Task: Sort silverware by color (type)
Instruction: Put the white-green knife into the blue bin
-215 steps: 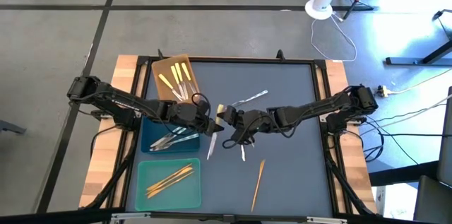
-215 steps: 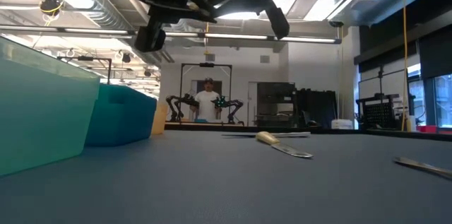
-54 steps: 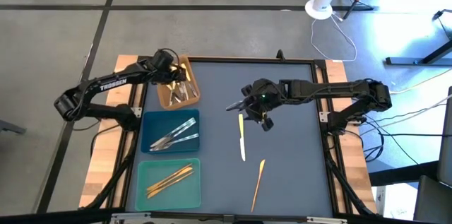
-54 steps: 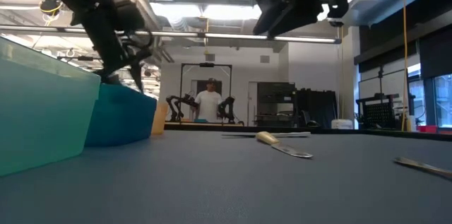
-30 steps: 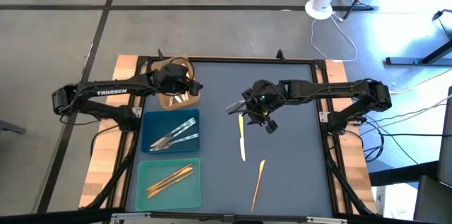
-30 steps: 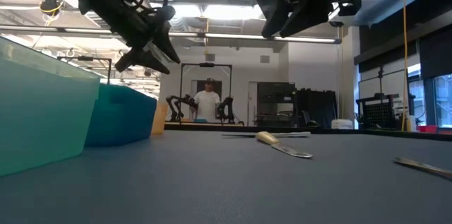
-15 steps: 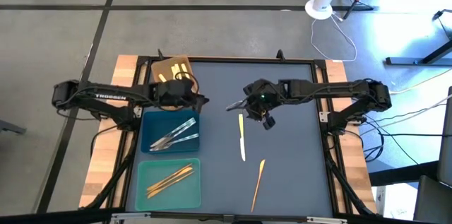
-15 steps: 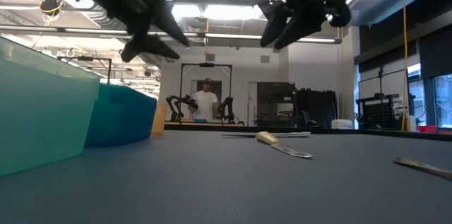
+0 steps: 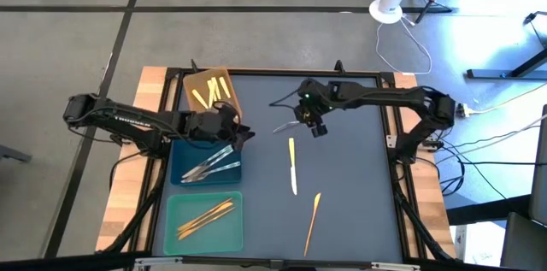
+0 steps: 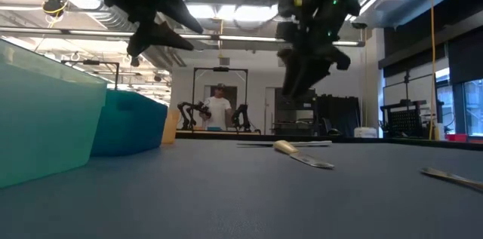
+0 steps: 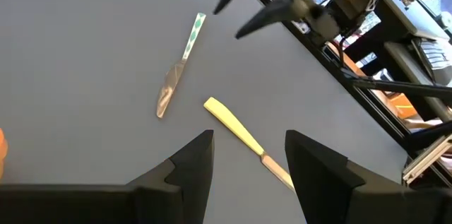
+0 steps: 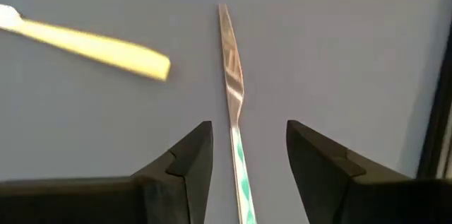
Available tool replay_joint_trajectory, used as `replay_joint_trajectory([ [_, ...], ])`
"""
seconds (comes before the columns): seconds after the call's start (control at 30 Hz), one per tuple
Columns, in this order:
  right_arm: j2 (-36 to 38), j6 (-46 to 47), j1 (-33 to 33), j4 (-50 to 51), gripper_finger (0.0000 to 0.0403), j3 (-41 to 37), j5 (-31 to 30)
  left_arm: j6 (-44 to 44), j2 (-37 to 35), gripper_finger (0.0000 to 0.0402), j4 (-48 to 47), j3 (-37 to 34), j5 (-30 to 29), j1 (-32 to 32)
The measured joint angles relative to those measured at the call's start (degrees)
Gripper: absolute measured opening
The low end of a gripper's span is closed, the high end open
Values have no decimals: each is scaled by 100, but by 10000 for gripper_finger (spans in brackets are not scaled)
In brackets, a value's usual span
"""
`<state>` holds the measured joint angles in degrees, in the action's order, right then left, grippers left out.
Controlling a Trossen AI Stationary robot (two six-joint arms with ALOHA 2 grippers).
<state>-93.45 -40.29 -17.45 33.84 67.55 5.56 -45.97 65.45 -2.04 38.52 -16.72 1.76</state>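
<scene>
Nearest, alone on the grey mat (image 9: 350, 185): an orange-gold piece (image 9: 313, 221), unsorted, with bare mat on every side. Beside it at the table's left edge, a teal tray (image 9: 171, 228) holding the other orange-gold pieces, so evidently that colour's home. Farther in, a yellow-handled knife (image 9: 292, 165) flat at mid-mat, well apart from anything and easy to reach from above.

Level with it, a blue tray (image 9: 178, 156) with the green-and-white-handled pieces. Just over that tray's far inner corner, the left gripper (image 9: 244, 134), jaws apart and holding nothing, pointed across the mat toward the loose pieces; probably free for the next pick.

Beyond, the right gripper (image 12: 244, 160) still well above a green-and-white-handled knife (image 12: 232, 75), jaws apart, not yet closed; lined up along the knife's length, likely for a pinch across the narrow handle. Not touching, as far as can be judged. Plenty of open mat around this knife too, though close to the table's far rail.

Farthest, at the back left corner, a brown tray (image 9: 198, 79) with the yellow-handled pieces.
</scene>
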Motion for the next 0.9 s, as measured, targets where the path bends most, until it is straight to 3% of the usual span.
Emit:
replay_joint_trajectory([
  [0.43,-665,0,-850,419,168,-2,0,-5,0,170,0,2,-91,323],
  [0.9,-776,-110,-1000,229,168,-448,13,-3,2,170,-2,0,-372,472],
])
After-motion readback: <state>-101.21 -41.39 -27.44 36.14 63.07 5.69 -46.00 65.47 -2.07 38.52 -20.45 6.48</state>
